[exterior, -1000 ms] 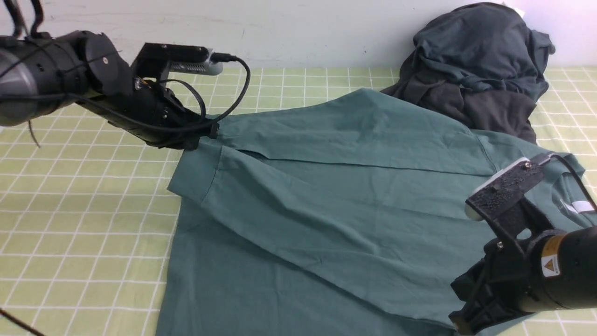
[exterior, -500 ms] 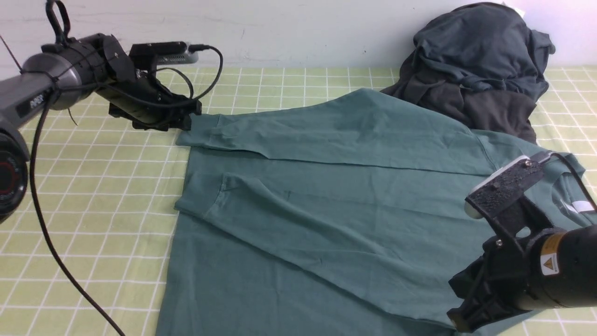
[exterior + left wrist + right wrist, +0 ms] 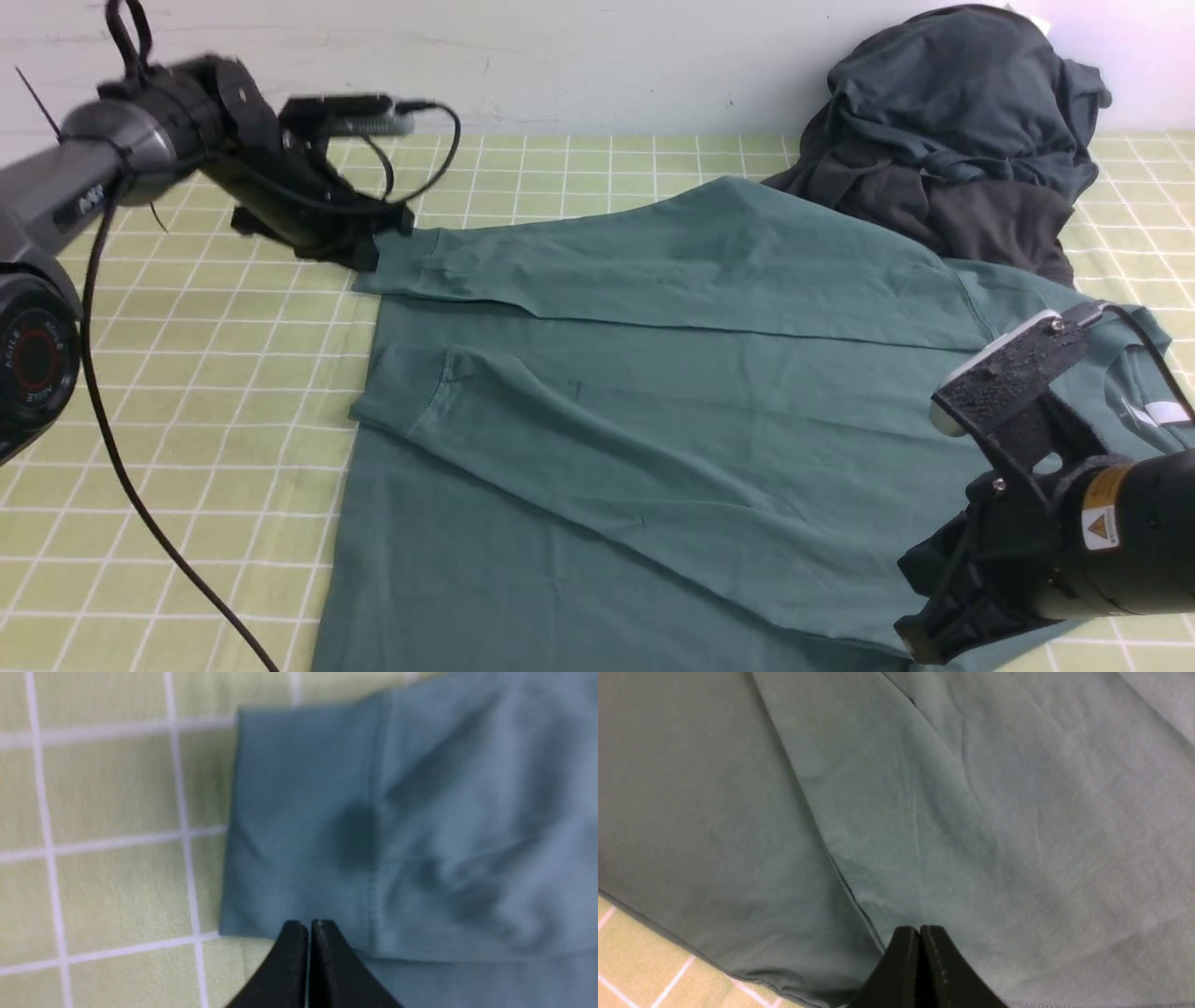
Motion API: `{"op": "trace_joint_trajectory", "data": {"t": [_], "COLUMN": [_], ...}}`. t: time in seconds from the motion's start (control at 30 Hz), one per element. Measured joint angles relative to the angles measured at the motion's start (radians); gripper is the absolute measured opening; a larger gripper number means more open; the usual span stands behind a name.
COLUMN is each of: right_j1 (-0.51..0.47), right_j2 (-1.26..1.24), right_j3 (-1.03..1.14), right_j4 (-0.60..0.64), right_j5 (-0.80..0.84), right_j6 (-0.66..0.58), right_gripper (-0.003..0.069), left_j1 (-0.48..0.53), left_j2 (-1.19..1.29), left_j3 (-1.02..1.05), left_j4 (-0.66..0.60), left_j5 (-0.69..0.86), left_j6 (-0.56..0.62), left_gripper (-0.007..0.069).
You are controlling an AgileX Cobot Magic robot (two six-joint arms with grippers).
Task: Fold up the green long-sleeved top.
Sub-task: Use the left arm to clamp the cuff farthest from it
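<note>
Pale grid-lined cloth (image 3: 187, 448) lay bare left of the green top's (image 3: 672, 401) edge; your left (image 3: 309, 926) and right (image 3: 920, 931) grippers' jaws were closed tight.

Surface, one, covered in yellow-green cloth with a white grid (image 3: 187, 448), bearing one green long-sleeved top (image 3: 653, 448), spread, and dark garments (image 3: 962, 140), heaped.

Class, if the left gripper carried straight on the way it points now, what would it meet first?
Probably the plain cuff of the green top, just ahead of the left gripper, though the gap is unclear.
</note>
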Motion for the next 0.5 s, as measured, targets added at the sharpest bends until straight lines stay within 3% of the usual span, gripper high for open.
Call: {"op": "trace_joint_trajectory", "data": {"t": [0.37, 0.5], "right_j1": [0.0, 0.0], "right_j2": [0.0, 0.0], "right_j3": [0.0, 0.0], "right_j4": [0.0, 0.0], "right_j5": [0.0, 0.0], "right_j6": [0.0, 0.0], "right_gripper": [-0.0013, -0.0013], "left_j1": [-0.004, -0.004], "left_j2": [0.012, 0.087], "left_j3": [-0.052, -0.051], "left_j4": [0.014, 0.052], "left_j5": [0.013, -0.055], "left_j6": [0.001, 0.001], "left_gripper": [0.0024, 0.0158]}}
